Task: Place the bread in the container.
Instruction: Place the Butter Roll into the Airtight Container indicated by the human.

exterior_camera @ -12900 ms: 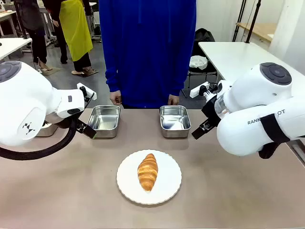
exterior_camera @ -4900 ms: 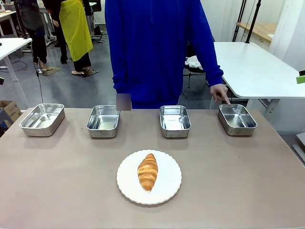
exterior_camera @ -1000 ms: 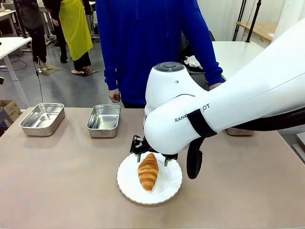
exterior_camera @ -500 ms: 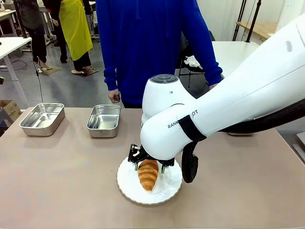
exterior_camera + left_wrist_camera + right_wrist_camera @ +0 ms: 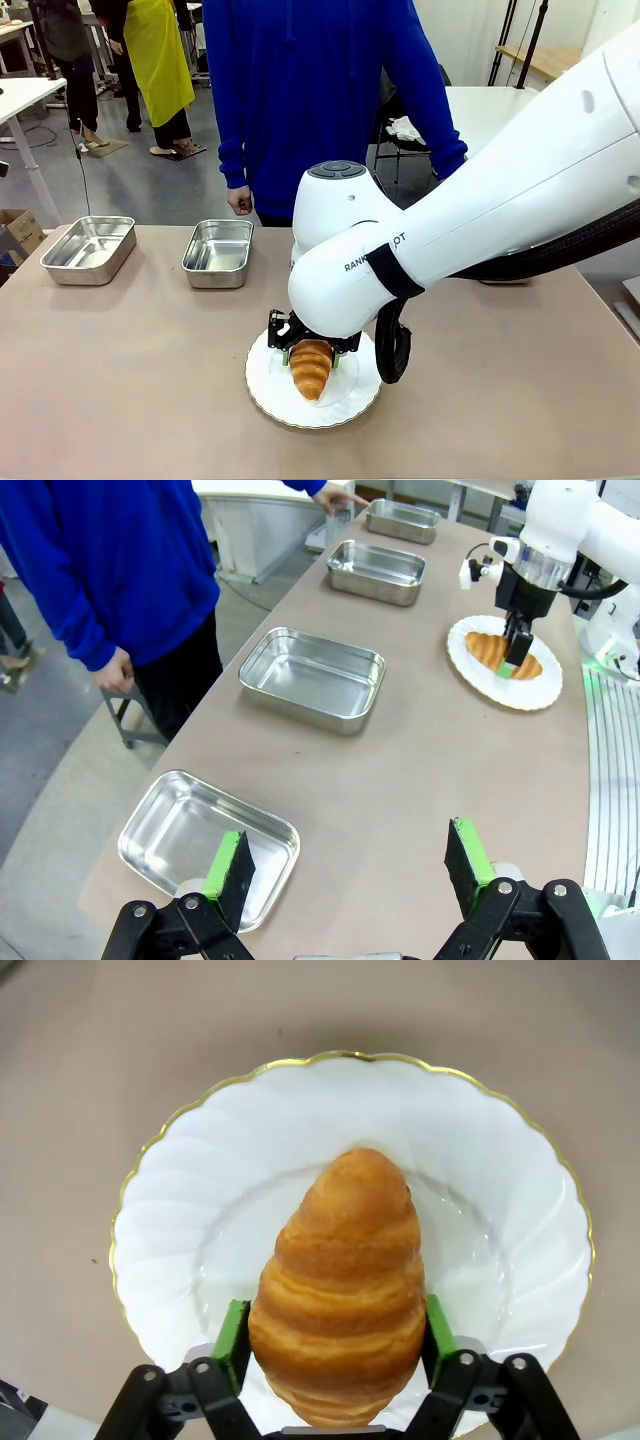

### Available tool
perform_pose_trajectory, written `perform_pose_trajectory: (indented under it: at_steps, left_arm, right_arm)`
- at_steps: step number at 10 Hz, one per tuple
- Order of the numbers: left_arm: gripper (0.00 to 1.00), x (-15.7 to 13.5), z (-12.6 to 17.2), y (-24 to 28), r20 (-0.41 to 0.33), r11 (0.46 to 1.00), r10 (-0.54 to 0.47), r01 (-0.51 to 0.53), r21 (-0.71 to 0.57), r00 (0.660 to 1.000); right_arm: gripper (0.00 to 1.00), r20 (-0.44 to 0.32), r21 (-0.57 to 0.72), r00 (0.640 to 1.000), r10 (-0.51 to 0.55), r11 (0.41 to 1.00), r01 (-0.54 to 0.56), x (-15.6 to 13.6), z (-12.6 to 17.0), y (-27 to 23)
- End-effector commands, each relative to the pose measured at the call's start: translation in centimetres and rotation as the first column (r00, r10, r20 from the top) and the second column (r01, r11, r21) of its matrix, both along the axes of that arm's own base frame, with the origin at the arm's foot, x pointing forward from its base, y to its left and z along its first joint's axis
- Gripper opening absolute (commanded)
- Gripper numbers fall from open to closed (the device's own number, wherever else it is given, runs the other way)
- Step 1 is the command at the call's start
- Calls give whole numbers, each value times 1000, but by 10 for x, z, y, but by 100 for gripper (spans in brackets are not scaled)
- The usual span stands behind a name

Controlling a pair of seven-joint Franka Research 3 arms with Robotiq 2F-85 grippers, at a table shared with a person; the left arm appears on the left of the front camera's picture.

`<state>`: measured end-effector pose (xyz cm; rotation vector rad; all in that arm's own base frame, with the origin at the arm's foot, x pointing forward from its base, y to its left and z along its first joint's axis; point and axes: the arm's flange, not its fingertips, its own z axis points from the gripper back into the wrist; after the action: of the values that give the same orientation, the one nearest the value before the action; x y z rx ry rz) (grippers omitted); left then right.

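Note:
The bread (image 5: pixel 343 1280), a golden-brown ridged croissant, lies on a round white plate (image 5: pixel 200 1190) at the table's middle. My right gripper (image 5: pixel 335 1335) has come down over its thick end, and both green pads press against its sides. From the front, the bread (image 5: pixel 311 368) shows under my right gripper (image 5: pixel 311 355). The left wrist view has several steel pans in a row along the far edge. A person's hand (image 5: pixel 335 494) points beside the farthest container (image 5: pixel 403 520). My left gripper (image 5: pixel 350 865) hangs open over the table's left end.
Two steel pans (image 5: pixel 88 249) (image 5: pixel 217 253) stand at the back left in the front view. My big white right arm (image 5: pixel 450 230) covers the back right. A person in a blue top (image 5: pixel 310 90) stands at the far edge.
My right gripper has sunk lower over the plate. Its fingers have come in from wide apart to touch the bread's sides. The bread has stayed on the plate.

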<state>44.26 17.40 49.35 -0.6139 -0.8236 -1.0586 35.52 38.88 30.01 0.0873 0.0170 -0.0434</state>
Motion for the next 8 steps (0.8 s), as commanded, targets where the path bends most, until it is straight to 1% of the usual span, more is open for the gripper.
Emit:
perform_pose_trajectory:
  at_steps: [1, 2, 3, 4, 8]
  left_arm:
    - [100, -1, 2, 0, 6, 1000, -1, 1, -4, 1000]
    - [100, -1, 2, 0, 6, 1000, -1, 1, -4, 1000]
    - [100, -1, 2, 0, 6, 1000, -1, 1, -4, 1000]
    - [100, -1, 2, 0, 6, 1000, -1, 1, -4, 1000]
    - [100, -1, 2, 0, 6, 1000, -1, 1, -4, 1000]
  right_arm:
    - [61, -5, -29, 1000, 28, 999, -28, 4, 4, 5]
    - [71, -6, -36, 999, 34, 999, -34, 3, 4, 4]
    - [41, 34, -46, 999, 43, 998, -41, 4, 6, 4]
    - [41, -9, -11, 1000, 10, 1000, -10, -1, 0, 1]
    - [41, -9, -11, 1000, 10, 1000, -10, -1, 0, 1]
